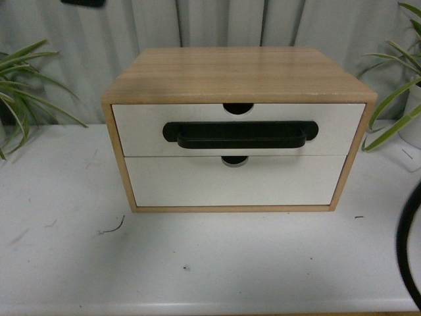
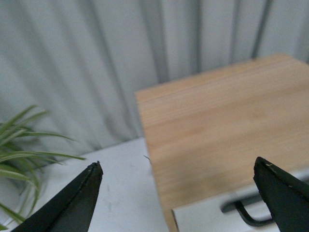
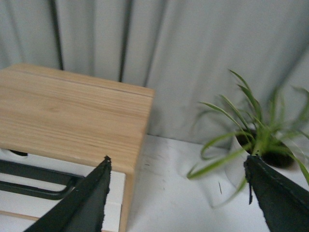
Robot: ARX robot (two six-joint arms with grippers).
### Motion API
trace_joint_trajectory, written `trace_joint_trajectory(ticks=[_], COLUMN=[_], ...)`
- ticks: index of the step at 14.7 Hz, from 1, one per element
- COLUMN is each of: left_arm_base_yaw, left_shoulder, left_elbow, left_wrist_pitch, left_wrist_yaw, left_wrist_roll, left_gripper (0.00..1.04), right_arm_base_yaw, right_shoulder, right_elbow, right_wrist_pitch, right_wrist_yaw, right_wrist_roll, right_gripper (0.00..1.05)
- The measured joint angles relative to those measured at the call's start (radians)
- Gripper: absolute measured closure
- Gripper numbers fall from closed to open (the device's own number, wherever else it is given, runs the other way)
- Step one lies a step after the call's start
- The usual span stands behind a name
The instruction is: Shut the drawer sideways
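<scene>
On a white surface (image 1: 66, 263), mid-scene, stands a light wooden two-drawer cabinet (image 1: 237, 72). Its upper drawer (image 1: 238, 130) is wide, shallow and white-fronted, with a long black bar handle and a half-round notch, and it sits level with the cabinet's front. The left end effector (image 2: 177, 162) and right end effector (image 3: 177, 158) hang above the cabinet's left and right sides, fingers spread wide, holding nothing. A green spiky-leaved plant (image 1: 20, 85) stands far left.

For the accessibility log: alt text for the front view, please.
A wooden two-drawer cabinet stands on a white table; its upper drawer has a black bar handle, the lower drawer none. Leafy plants flank it; parts of the arms show at the edges.
</scene>
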Motion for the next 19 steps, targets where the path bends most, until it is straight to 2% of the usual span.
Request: trace_joint_trajectory(ticks=[2,7,10,11,12,13,17,18,19], left_arm_base_yaw=[0.036,0.122,0.163,0.178,0.198,0.214,0.253,0.301,0.329], left_shoulder=[-0.051,-0.214,-0.312,-0.325,-0.367,-0.423,-0.526,-0.562,-0.589], left_elbow=[-0.073,-0.24,-0.411,-0.458,-0.518,-0.557,-0.662,-0.682,-0.695], left_wrist_pitch=[0.098,0.178,0.224,0.228,0.238,0.252,0.234,0.225,0.217], left_wrist_yaw=[-0.055,-0.032,0.026,0.04,0.059,0.076,0.114,0.178,0.188], left_wrist_roll=[-0.048,-0.094,-0.113,-0.115,-0.116,-0.121,-0.119,-0.119,-0.119], left_gripper=[0.19,0.38,0.68,0.77,0.91,1.03,1.03,1.03,1.03], right_arm_base_yaw=[-0.043,-0.061,-0.054,-0.054,-0.054,-0.054,-0.054,-0.054,-0.054], right_shoulder=[-0.13,-0.436,-0.557,-0.581,-0.602,-0.623,-0.698,-0.717,-0.729], right_elbow=[-0.088,-0.302,-0.357,-0.376,-0.411,-0.433,-0.467,-0.483,-0.489], right_wrist_pitch=[-0.047,-0.167,-0.148,-0.149,-0.16,-0.17,-0.192,-0.208,-0.211], right_wrist_yaw=[0.02,0.039,0.032,0.032,0.033,0.033,0.033,0.033,0.033], right_wrist_roll=[0.066,0.142,0.164,0.168,0.167,0.171,0.171,0.171,0.172], right_gripper=[0.29,0.51,0.78,0.89,1.03,1.03,1.03,1.03,1.03])
